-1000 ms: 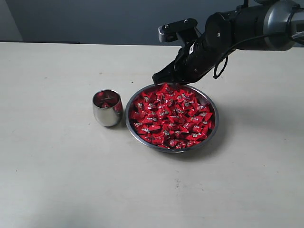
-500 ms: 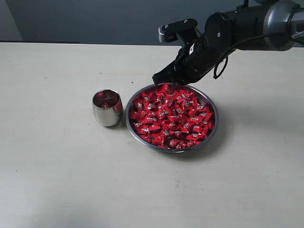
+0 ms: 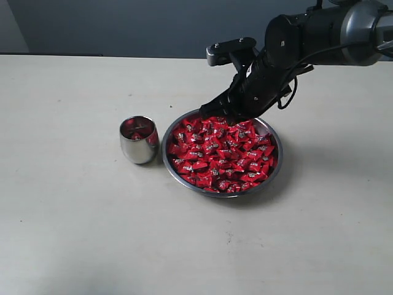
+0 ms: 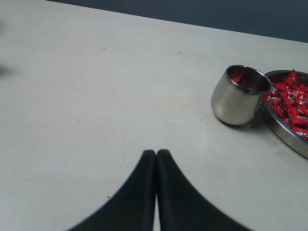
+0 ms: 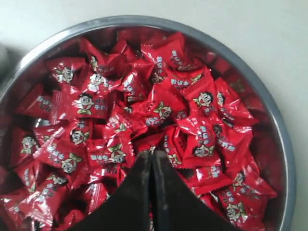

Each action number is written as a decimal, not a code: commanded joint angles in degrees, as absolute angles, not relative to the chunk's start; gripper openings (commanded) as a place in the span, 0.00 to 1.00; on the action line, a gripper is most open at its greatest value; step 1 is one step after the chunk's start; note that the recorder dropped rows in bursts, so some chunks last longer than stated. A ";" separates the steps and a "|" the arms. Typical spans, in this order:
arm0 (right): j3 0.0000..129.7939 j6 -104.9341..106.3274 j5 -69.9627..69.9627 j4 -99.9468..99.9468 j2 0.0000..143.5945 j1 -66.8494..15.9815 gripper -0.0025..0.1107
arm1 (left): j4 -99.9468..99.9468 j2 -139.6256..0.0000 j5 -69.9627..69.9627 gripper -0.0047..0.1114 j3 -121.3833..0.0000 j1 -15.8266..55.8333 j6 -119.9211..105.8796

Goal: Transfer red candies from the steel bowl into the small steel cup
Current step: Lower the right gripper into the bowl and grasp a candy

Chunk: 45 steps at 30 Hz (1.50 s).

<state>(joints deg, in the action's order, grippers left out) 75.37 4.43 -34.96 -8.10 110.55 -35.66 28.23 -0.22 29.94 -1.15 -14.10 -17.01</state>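
Jaws closed on nothing, the right gripper (image 5: 151, 155) hovers over the red candies (image 3: 221, 153) heaped in the steel bowl (image 3: 222, 195), apparently staged for a pick, with the small steel cup (image 3: 139, 144) just beside the bowl and the closed left gripper (image 4: 156, 153) parked clear.

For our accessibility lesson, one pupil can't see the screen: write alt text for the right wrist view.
The right gripper, its two black fingers pressed together, points into a steel bowl heaped with red candies in printed wrappers. Pale table shows beyond the bowl's rim.
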 commanded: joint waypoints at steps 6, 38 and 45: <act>75.10 16.29 -38.97 -23.37 109.88 -35.43 0.01 | 28.26 0.00 29.74 0.04 -1.05 -14.20 -16.92; 78.62 13.91 -34.95 -18.31 120.21 -37.18 0.37 | 28.26 0.00 29.58 0.04 -1.05 -14.20 -16.92; 78.62 13.44 -34.02 -17.48 120.61 -37.18 0.16 | 28.26 0.00 29.58 0.04 -1.05 -14.20 -16.92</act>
